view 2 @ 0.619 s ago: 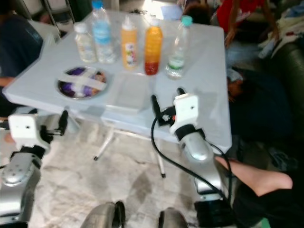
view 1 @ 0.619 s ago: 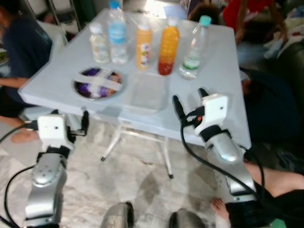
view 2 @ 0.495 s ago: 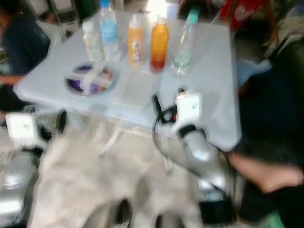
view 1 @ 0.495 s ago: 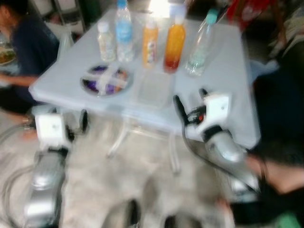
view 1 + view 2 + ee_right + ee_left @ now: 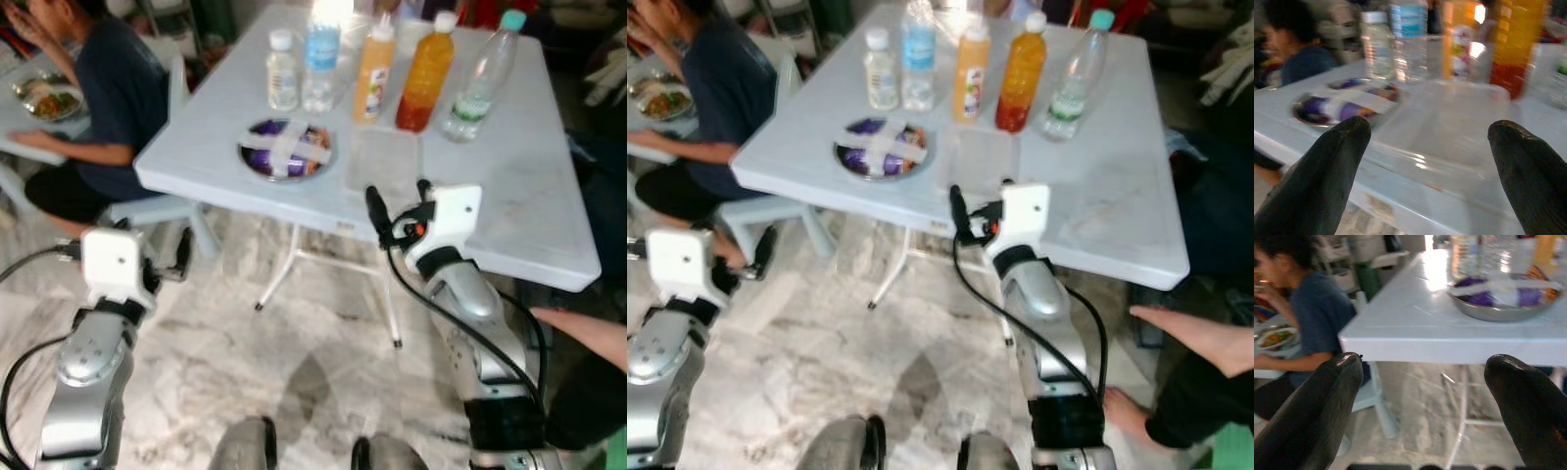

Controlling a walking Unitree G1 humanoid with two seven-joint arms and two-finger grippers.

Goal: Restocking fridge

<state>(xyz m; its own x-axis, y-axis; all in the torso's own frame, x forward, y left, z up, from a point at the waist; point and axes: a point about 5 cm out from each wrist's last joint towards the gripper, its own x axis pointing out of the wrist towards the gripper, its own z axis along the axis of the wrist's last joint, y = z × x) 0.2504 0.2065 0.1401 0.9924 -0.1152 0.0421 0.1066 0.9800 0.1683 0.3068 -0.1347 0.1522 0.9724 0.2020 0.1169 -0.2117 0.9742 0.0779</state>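
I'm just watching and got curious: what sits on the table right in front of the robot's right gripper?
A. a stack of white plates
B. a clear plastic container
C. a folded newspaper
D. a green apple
B: the right gripper, fingers spread, faces a clear plastic container lying flat on the white table, with the bottles standing behind it.

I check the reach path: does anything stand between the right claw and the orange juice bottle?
Yes. A clear plastic container lies on the table between the open right claw and the orange juice bottle.
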